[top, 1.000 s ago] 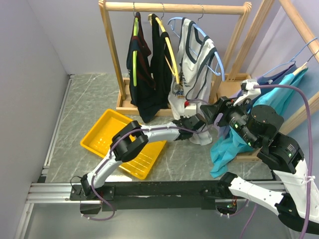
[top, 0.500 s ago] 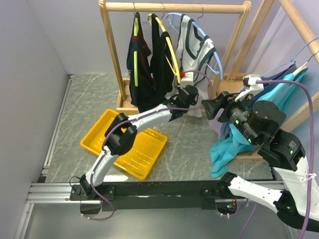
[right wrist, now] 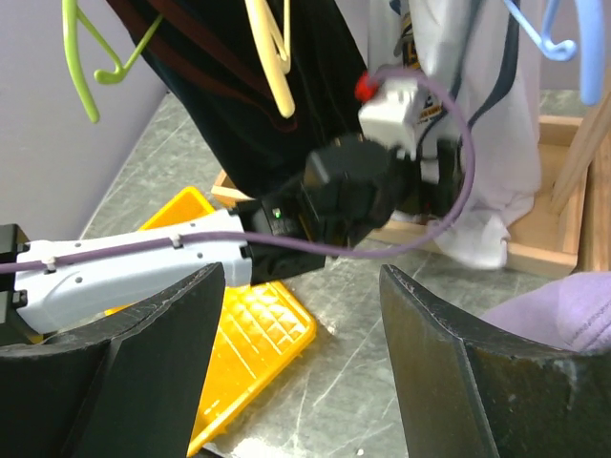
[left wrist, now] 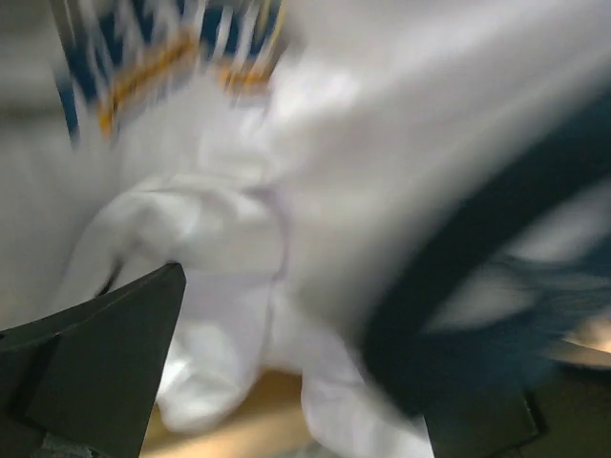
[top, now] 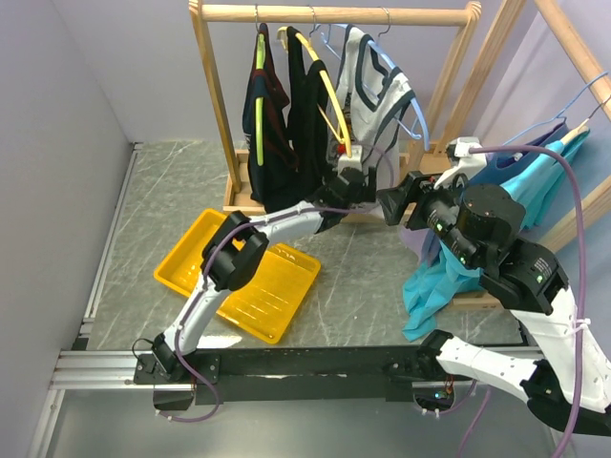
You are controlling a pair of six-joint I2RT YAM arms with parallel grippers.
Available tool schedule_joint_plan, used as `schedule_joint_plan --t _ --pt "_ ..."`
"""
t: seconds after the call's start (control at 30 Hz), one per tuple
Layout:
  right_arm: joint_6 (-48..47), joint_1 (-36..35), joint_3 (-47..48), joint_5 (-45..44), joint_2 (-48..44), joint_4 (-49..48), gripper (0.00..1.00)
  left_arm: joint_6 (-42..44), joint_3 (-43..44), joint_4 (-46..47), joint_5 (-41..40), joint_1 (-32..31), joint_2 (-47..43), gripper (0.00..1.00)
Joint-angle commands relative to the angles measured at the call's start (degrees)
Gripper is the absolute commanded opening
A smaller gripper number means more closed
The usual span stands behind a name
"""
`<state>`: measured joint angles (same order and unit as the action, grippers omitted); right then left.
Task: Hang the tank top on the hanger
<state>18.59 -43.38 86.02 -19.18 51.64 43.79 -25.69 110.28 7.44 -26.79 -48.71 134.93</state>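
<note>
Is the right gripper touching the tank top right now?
Apart. In the right wrist view the right gripper has its fingers open and stops short of the tank top. The left arm and bare tabletop are visible in between.

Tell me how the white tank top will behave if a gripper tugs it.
Probably floppy: the tank top bunches in soft folds between the open fingers of the left gripper. Likely light, since it drapes limp by the thin hanger. A tug may well set it swinging.
</note>
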Motion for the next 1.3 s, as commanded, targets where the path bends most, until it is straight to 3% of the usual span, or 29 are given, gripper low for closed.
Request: schedule_joint_plan --t 0.0,0.3,0.67,0.9,1.27 --pt "-0.31 -0.57 -0.68 -0.16 -0.75 -2.48 0.74 1.96 -6.82 8.01 4.37 -0.77 -9.15 1.0" --pt "-0.31 -0.48 -3.75 0.11 -1.8 -3.01 0.75 2.4 -22.9 12.69 10.09 -3.58 -22.95 0.99" --pt "1.36 -0.57 -9.37 2.38 -6.02 -4.5 0.89 -7.43 -49.18 10.67 6.83 -12.72 -44.65 0.99" --pt "5.4 -0.57 -20.34 6.77 -10.23 -7.93 0.98 -14.2 -64.98 4.78 5.69 -14.22 -61.17 0.99" --pt "13.66 -5.22 -39.6 8.46 -10.59 -18.11 0.99 -21.41 -80.57 -6.2 -1.24 -14.4 -85.0 0.99"
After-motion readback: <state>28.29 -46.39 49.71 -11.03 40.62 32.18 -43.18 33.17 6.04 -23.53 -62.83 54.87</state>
